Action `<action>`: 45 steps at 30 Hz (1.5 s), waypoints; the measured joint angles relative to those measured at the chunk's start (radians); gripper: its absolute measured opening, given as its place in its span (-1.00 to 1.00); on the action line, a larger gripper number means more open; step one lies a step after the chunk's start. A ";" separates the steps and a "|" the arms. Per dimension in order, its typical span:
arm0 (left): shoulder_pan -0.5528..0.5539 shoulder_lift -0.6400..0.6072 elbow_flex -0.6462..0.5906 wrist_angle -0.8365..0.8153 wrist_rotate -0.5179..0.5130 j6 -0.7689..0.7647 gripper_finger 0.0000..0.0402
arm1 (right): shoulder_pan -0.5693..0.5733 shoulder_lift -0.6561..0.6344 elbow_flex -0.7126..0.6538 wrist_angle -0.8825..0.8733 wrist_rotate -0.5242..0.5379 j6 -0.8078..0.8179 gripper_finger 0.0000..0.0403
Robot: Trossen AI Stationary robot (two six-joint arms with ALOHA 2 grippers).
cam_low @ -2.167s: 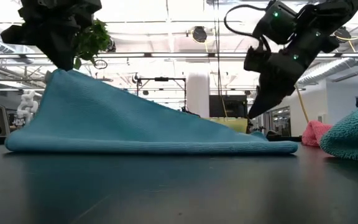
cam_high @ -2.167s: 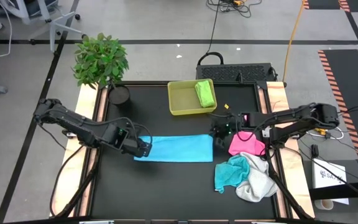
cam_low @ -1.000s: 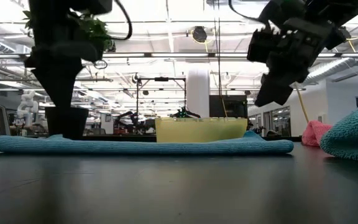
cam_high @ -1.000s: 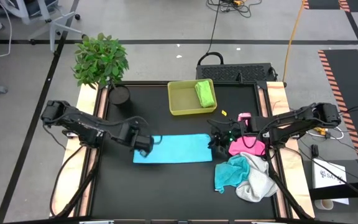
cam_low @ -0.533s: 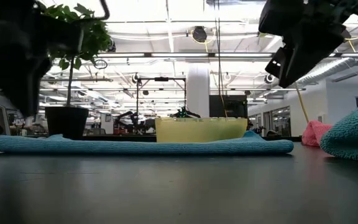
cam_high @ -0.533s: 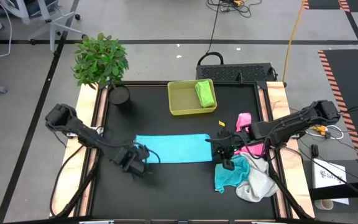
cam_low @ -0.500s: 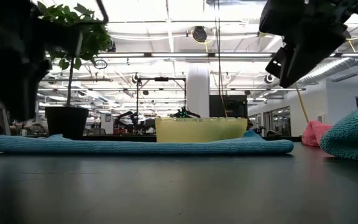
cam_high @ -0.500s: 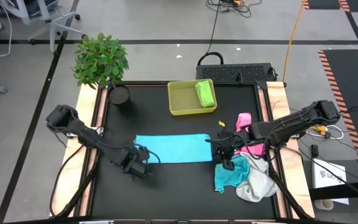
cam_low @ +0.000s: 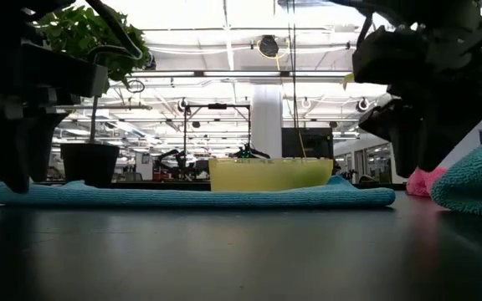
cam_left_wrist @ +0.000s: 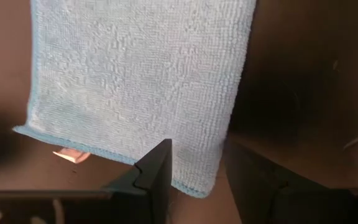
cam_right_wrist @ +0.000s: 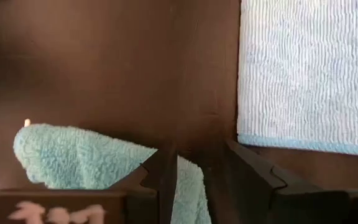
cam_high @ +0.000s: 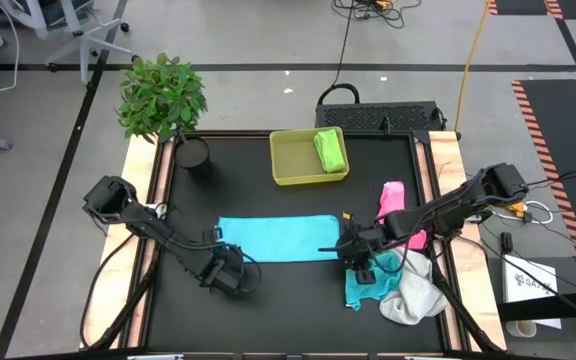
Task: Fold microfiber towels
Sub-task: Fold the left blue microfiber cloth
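The light blue towel (cam_high: 278, 238) lies flat on the black table as a long folded strip, seen edge-on in the low view (cam_low: 191, 196). My left gripper (cam_high: 230, 277) hangs open over its near left corner (cam_left_wrist: 197, 183), which shows between the fingers. My right gripper (cam_high: 360, 256) is open beside the strip's near right corner (cam_right_wrist: 303, 74), above the edge of the teal towel (cam_right_wrist: 73, 162). The teal towel (cam_high: 368, 285) lies crumpled against the white towel (cam_high: 413, 295). A pink towel (cam_high: 393, 200) lies behind them. A lime green towel (cam_high: 330, 150) rests in the yellow-green tray (cam_high: 293, 170).
A potted plant (cam_high: 163, 95) stands at the far left corner. The tray sits at the far middle. The towel pile fills the near right corner. Bare black table lies in front of the blue strip and at the near left.
Both grippers have gone toward the table's near edge and come down: the left from the blue strip's far left end to its near left corner, the right from beside the pink towel to the strip's near right corner. The strip's raised left end has come down flat.
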 joint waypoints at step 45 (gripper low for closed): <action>-0.029 -0.001 -0.001 0.004 0.058 0.002 -0.27 | -0.069 0.155 0.004 0.130 0.023 -0.269 -0.40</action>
